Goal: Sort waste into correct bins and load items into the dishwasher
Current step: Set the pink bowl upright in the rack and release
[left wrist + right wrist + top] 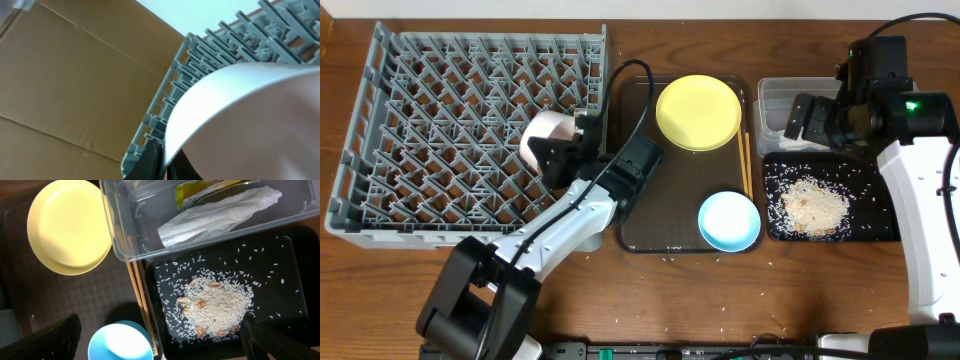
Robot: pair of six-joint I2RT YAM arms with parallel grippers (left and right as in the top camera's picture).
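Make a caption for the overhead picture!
Left gripper holds a white bowl at the grey dish rack's edge.

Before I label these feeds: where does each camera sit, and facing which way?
Overhead: fixed above the table, facing down; both arms and grey dish rack show.
Left wrist: mounted behind left claw, facing the white bowl it grips, rack behind.
Right wrist: hangs over clear tub and black tray, facing down; open right claw straddles the bottom edge.
Overhead and right wrist share the yellow plate.
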